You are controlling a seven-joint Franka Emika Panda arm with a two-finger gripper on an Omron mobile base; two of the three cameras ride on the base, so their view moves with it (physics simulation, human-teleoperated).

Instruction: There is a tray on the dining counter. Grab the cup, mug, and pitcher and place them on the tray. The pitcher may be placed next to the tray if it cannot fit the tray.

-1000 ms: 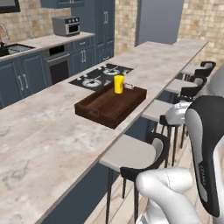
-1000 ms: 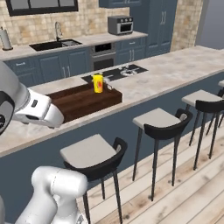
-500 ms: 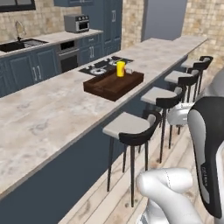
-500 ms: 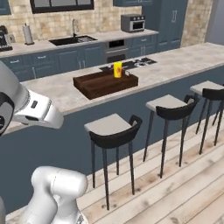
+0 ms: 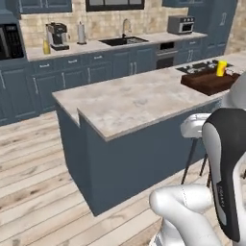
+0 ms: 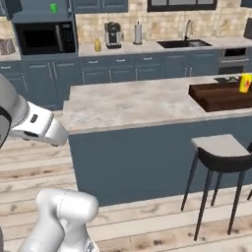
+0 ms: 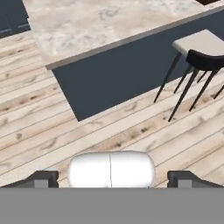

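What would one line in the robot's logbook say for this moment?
gripper: open, empty | cup: on tray | mug: in cabinet | dining counter: ahead

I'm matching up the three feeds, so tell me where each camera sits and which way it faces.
Left base view: behind the arm to its left, facing the dining counter, tray and cup far right; white arm lower right.
Right base view: behind the arm to its right, same counter, tray and cup at right; arm lower left.
Hand view: on the hand, looking down at floor, counter end and stool; open pincer tips at bottom.
All three share the counter.
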